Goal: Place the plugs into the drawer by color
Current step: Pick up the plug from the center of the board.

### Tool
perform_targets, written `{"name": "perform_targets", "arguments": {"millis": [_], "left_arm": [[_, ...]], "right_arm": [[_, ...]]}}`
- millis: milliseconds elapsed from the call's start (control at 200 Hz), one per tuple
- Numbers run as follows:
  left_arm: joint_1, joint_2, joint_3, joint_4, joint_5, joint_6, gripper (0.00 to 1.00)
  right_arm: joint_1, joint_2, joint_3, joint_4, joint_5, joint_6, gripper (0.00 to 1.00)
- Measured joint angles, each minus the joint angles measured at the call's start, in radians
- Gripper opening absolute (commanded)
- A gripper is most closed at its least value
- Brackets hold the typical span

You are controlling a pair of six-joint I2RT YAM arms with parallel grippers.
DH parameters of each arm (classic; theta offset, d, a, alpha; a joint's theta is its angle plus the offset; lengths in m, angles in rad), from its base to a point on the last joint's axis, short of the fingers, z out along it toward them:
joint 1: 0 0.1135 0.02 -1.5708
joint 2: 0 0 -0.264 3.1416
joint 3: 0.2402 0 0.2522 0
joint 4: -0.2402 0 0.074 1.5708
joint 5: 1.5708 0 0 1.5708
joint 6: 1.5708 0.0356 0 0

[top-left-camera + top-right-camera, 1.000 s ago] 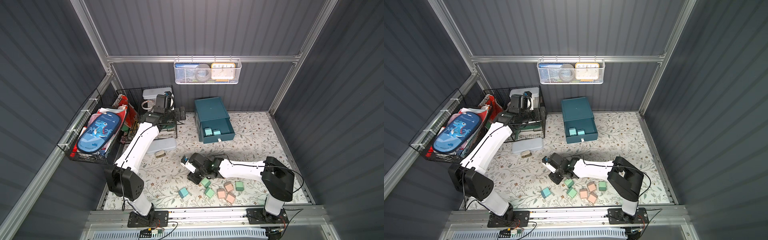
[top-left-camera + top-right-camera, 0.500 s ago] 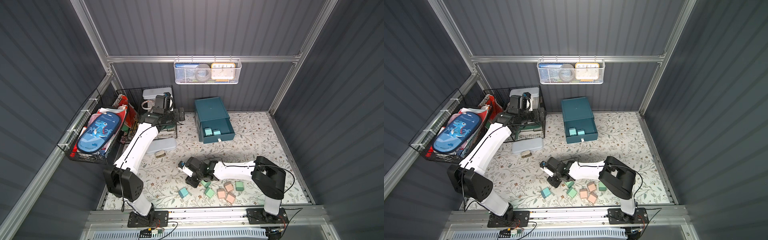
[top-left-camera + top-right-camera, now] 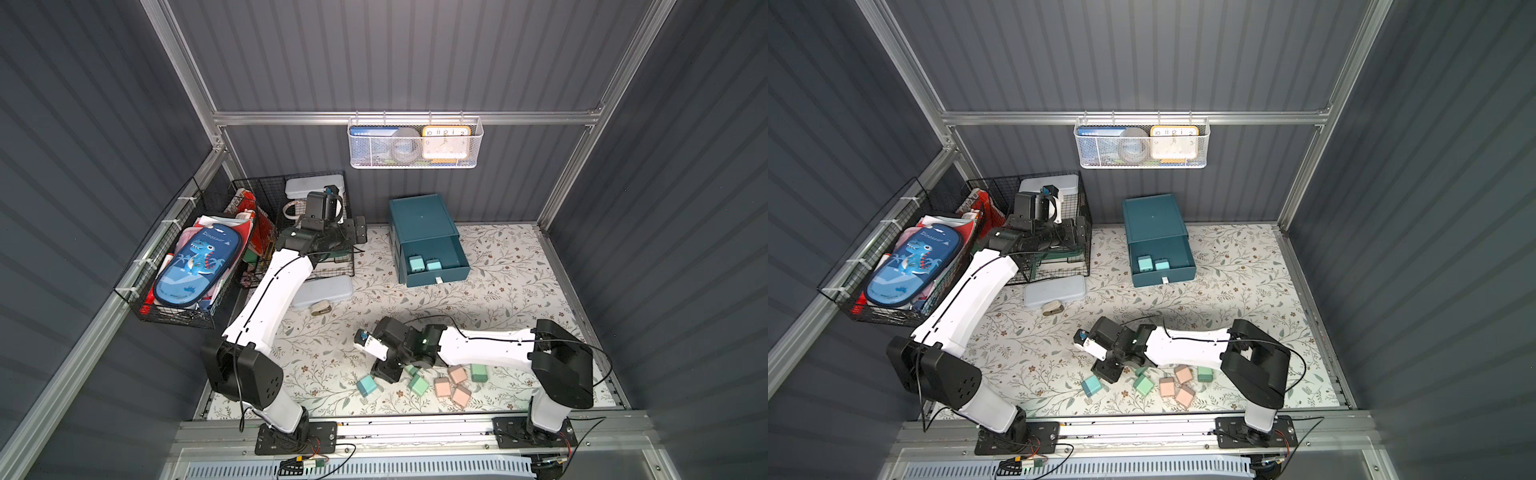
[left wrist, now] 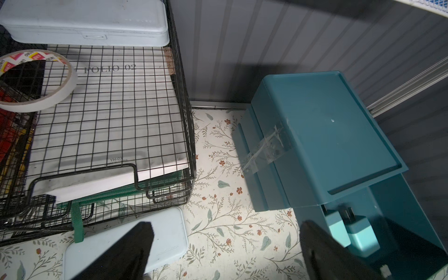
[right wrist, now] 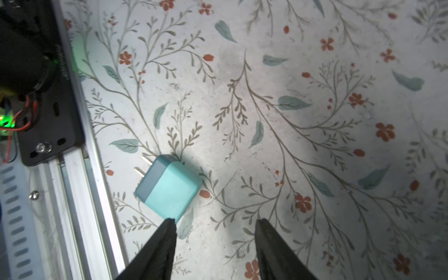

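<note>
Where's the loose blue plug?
In both top views the blue plug lies on the mat by the front rail, just left of the right gripper.

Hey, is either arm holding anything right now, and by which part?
Nothing is held. The right end effector is open over the mat; the blue plug lies just outside its jaws. The left end effector is open and empty.

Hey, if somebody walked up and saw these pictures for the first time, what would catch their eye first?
Probably the teal drawer cabinet at the back of the flowered mat, one drawer pulled out with two blue plugs inside. Then the scatter of blue, green and pink plugs at the front edge, by the right arm. The blue dinosaur pencil case in the wire basket on the left also stands out.
</note>
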Motion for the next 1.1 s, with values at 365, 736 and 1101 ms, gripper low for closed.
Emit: {"name": "perform_targets", "arguments": {"millis": [365,736,1101], "left_arm": [[0.001,-0.043,-0.010,0.000,0.008,0.000,0.99],[0.001,-0.072,-0.018,0.000,0.019,0.000,0.99],[0.001,-0.085,-0.036,-0.005,0.026,0.000,0.99]], "right_arm": [[0.019,0.089,-0.099,0.254,-0.173,-0.276,0.70],[0.039,0.094,-0.096,0.277,-0.163,-0.435,0.80],[0.039,0.204,0.003,0.257,-0.109,-0.531,0.77]]}}
